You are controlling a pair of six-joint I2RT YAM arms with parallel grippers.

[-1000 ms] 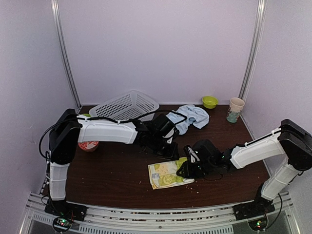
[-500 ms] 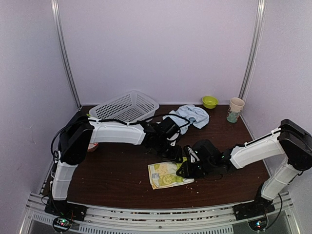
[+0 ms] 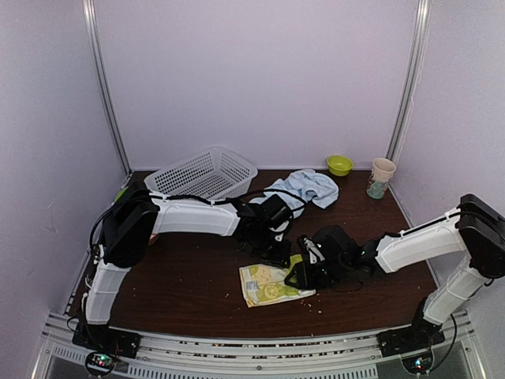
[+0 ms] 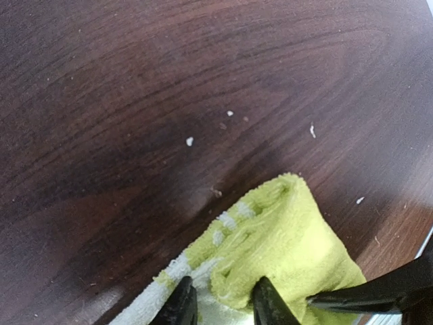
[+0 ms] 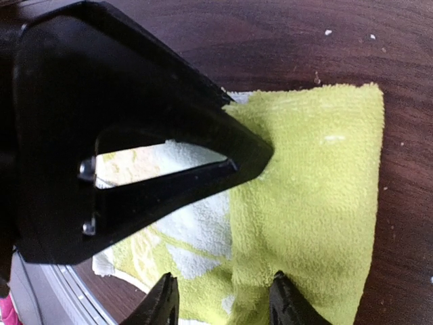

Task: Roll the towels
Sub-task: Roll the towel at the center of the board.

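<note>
- While the lemon-print towel (image 3: 268, 284) lies near the middle of the tabletop (image 3: 181, 276), toward its near edge, both arms crowd its right end. There a plain lime layer is turned over the printed face, which I judge to be the start of a roll.
- The left fingers (image 4: 183, 306) stand slightly apart astride the thick folded edge. From the wrist view I cannot tell whether they pinch the cloth or only pin it so the fold does not spring open.
- The right fingers (image 5: 161, 306) are parted over the same fold. The cloth below them lies flat, not gathered, so they grip nothing; they seem placed to take a fresh bite.
- The pale blue towel (image 3: 304, 188) sits crumpled near the far edge, right of centre, just beside the white basket (image 3: 203, 172). Neither arm is at it, so it looks second in line.
- The next turn needs both ends rolled evenly, or the soft cloth may skew and loosen.
</note>
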